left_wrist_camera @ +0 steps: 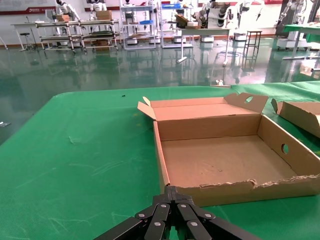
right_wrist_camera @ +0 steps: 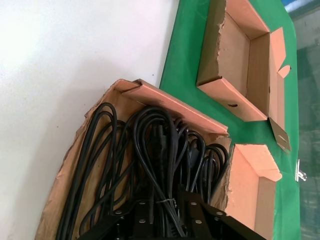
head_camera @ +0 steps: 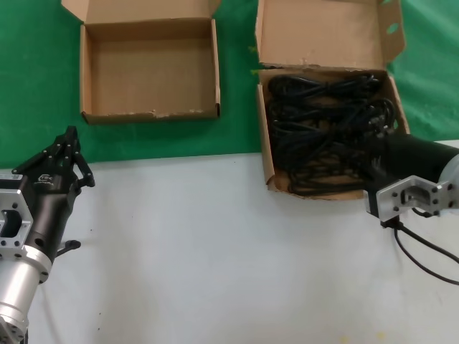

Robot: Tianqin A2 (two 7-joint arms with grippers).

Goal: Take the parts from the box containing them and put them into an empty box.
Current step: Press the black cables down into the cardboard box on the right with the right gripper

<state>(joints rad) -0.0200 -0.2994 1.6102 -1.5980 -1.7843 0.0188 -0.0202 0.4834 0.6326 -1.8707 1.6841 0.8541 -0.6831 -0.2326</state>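
The parts, black cable bundles, fill the larger box at the right, which has a tall lid flap. My right gripper is down inside it. In the right wrist view its fingers stand either side of one tied bundle and are opening. The empty box lies at the back left on the green cloth; its bare floor and ragged front rim show in the left wrist view. My left gripper is shut on nothing, just in front of that box's near left corner.
Green cloth covers the far half of the table; the near half is white. A thick black robot cable loops under my right wrist. The two boxes stand side by side with a strip of cloth between them.
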